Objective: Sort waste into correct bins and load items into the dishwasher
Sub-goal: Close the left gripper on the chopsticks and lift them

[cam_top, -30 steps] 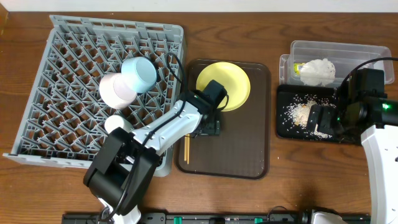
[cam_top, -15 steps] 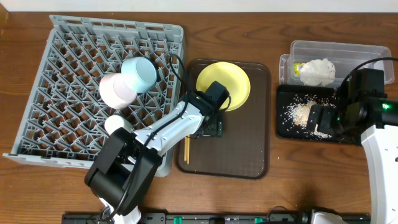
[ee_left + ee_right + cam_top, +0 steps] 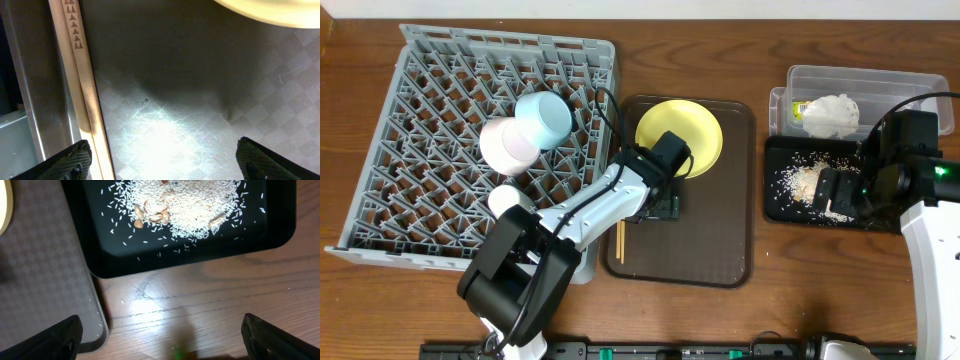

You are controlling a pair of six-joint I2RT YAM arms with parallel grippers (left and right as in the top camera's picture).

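The left gripper [image 3: 165,161] is hovering low over the brown serving tray [image 3: 200,100] w/ its fingers spread wide and nothing btwn them. The chopsticks [image 3: 80,75] are lying side by side along the tray's rack-side wall, just beside the finger on that side rather than in the gap, so the claw is prob. lining up for them and needing a sideways shift first. The pale-yellow plate [image 3: 697,122] is sitting at the tray's far end, partly hidden by the arm. In the dish rack [image 3: 430,90] the light-blue bowl [image 3: 542,118] and white bowl [image 3: 505,143] are leaning together among the dividers, touching, w/ the small white cup [image 3: 505,198] sitting nearer the front, i.e. bowls and cup are looking loaded, plate and chopsticks not yet. The right gripper [image 3: 167,340] is holding its fingers apart too, empty, hanging over the front edge of the black tray [image 3: 280,227], which is carrying the rice crumbs [image 3: 195,202] in a heap w/ strays around it. Behind that the clear tub [image 3: 850,72] is holding the napkin [image 3: 830,113] and a sliver of green-yellow wrapper [image 3: 799,107]. Waste side is looking done, so the right arm is prob. sitting clear of the left's work area. Thin sticks lying flat against a wall are going to be awkward to pinch.
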